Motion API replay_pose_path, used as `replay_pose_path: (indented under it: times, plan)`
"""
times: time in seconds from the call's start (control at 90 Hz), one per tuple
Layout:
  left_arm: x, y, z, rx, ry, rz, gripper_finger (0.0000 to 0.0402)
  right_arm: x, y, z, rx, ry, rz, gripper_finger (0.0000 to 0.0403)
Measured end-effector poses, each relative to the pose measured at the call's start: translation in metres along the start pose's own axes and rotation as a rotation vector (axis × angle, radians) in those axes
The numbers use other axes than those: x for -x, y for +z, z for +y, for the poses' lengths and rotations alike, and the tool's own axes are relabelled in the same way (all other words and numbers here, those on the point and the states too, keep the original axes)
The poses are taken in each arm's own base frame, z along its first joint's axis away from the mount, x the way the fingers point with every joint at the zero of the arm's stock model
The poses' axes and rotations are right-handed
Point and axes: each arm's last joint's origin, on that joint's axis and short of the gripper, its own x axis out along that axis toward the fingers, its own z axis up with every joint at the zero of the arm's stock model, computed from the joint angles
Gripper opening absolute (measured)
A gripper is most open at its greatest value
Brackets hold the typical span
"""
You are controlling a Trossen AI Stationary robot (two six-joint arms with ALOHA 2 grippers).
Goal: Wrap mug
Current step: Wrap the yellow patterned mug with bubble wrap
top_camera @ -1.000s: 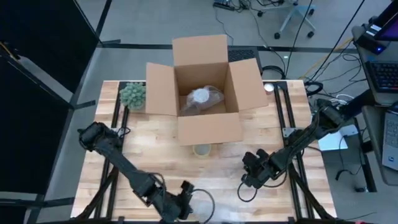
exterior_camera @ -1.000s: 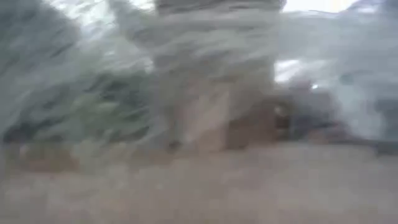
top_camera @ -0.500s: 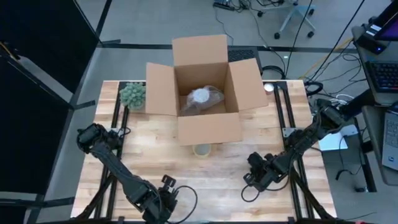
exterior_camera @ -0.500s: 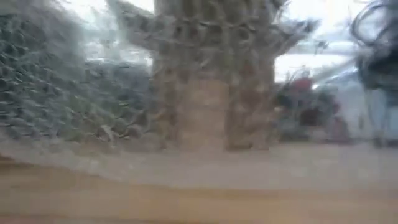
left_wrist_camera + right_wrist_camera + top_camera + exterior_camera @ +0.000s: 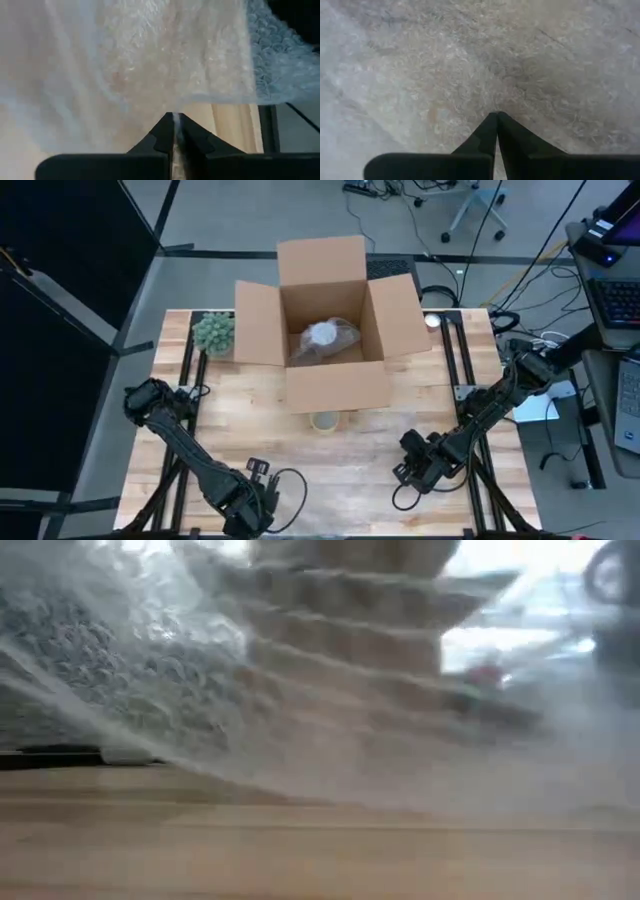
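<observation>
Left gripper [image 5: 173, 131]: pinching an edge of the bubble wrap [image 5: 150, 60], fingers pressed together; sitting at the near left of the table [image 5: 180, 405]
Right gripper [image 5: 496, 131]: clamping the same sheet, fingers closed; sitting near right
Bubble wrap: draping across the near edge, filling the low view
Mug [image 5: 325, 422]: standing mid-table, just near of the cardboard box [image 5: 325, 320]
Plant [image 5: 213, 332]: sitting far left
</observation>
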Motion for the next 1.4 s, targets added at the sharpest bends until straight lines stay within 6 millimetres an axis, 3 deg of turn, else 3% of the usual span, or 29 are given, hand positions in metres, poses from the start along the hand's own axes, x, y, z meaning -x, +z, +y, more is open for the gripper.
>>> replay_pose_path:
  times: [0.344,0.422,0.544,0.689,0.822,1.0,1.144,1.267,1.4]
  plan:
    - [0.007,-0.005,0.001,0.100,-0.141,0.158,0.0146,-0.001,0.004,0.000,0.001,-0.002,-0.066,0.0000]
    - [0.019,-0.005,0.002,0.095,-0.135,0.100,0.0163,-0.001,0.005,0.000,0.012,-0.004,-0.069,0.0001]
    - [0.048,-0.014,0.004,0.086,0.012,-0.117,0.0172,-0.001,0.007,-0.001,0.004,-0.015,-0.095,0.0020]
    - [0.068,-0.026,0.003,0.097,0.082,-0.249,0.0173,-0.001,0.008,-0.002,0.003,-0.020,-0.103,0.0070]
    - [0.073,-0.042,0.007,0.125,0.176,-0.386,0.0173,0.002,0.009,0.001,0.021,0.022,-0.100,0.0125]
    - [0.050,-0.069,0.026,0.238,0.159,-0.525,0.0173,0.037,0.018,0.001,-0.005,0.173,-0.062,0.0174]
    - [0.006,-0.080,0.043,0.306,0.040,-0.674,0.0173,0.061,0.035,0.005,-0.018,0.335,-0.284,0.0189]
    - [-0.031,-0.086,0.059,0.364,-0.013,-0.751,0.0173,0.063,0.058,0.018,-0.010,0.385,-0.552,0.0187]
    - [-0.058,-0.093,0.074,0.463,-0.013,-0.742,0.0173,0.044,0.092,0.034,0.027,0.359,-0.675,0.0178]
